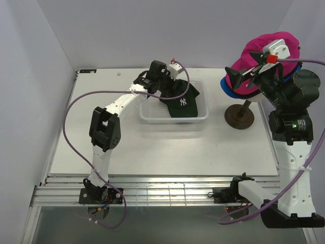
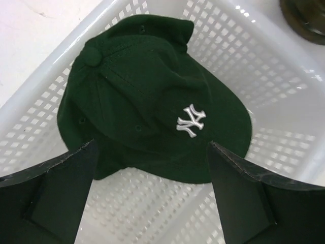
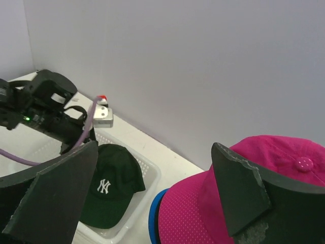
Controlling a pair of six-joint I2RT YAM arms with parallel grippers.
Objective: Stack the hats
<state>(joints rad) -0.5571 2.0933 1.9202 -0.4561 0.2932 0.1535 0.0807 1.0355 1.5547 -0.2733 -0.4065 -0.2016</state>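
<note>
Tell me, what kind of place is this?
Probably a robot test cell: white walls enclose the table, the left arm and right arm are bolted at its edge, and a green cap lies in a basket.

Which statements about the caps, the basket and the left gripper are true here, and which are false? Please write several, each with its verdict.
1. The dark green cap lies in the white basket. True.
2. The left gripper is shut on the dark green cap. False: its jaws stand open above the cap.
3. The dark green cap carries an LA logo. False: its white letters read NY.
4. The magenta cap sits over a blue cap. True.
</note>
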